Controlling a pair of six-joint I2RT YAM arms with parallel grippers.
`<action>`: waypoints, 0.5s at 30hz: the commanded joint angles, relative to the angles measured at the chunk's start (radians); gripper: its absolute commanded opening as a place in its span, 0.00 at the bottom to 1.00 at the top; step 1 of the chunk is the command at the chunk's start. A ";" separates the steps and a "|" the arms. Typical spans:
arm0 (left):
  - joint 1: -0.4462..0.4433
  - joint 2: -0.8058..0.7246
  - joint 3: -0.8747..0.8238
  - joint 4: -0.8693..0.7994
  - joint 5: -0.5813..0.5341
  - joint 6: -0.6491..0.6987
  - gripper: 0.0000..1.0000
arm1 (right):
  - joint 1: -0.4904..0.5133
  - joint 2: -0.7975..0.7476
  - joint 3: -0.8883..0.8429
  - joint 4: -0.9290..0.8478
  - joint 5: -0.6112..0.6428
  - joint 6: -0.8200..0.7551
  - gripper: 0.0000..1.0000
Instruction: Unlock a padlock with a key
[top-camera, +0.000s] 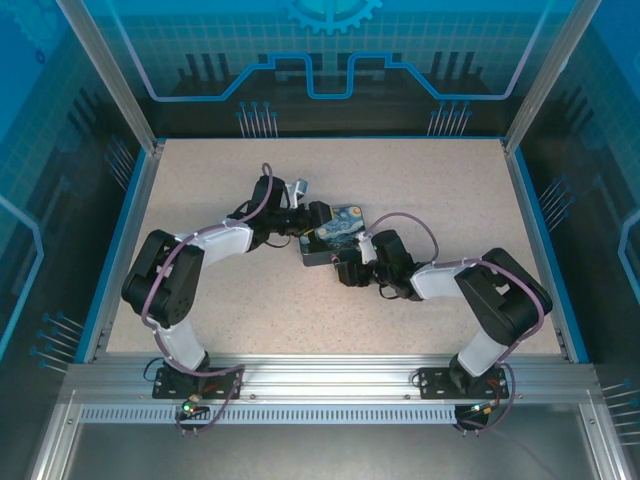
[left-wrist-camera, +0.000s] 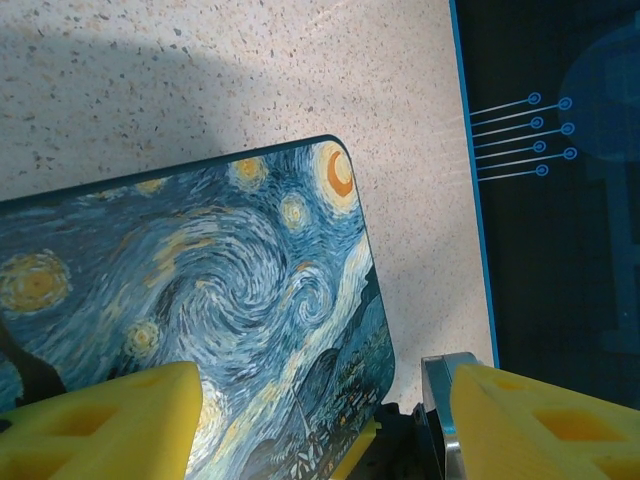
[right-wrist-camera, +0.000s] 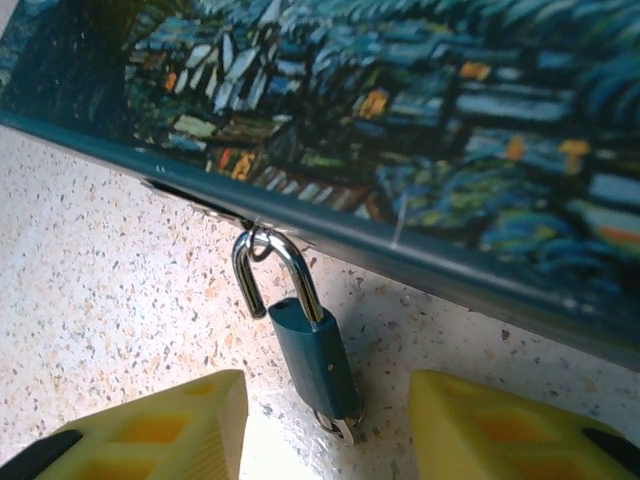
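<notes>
At 6 o'clock off the box (right-wrist-camera: 450, 120) edge, right gripper (right-wrist-camera: 328, 392) straddles the padlock (right-wrist-camera: 312, 350), jaws wide, empty; likely grasp step, next needs a square close on its body

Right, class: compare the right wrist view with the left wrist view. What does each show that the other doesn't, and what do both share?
Only the right wrist view: the padlock, its shackle hooked to the box, between the fingers of the open right gripper. Only the left wrist view: the painted moon on the lid, a blue border strip, the left gripper. Both: that painted box and the speckled table.
</notes>
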 joint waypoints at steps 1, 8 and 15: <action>0.007 0.023 0.025 -0.008 0.020 0.034 0.67 | 0.013 0.022 0.010 0.036 -0.008 -0.009 0.42; 0.007 0.032 0.023 -0.020 0.014 0.046 0.67 | 0.017 0.054 0.011 0.066 -0.021 0.001 0.33; 0.007 0.028 0.017 -0.028 0.006 0.052 0.67 | 0.023 0.069 0.005 0.102 -0.021 0.010 0.24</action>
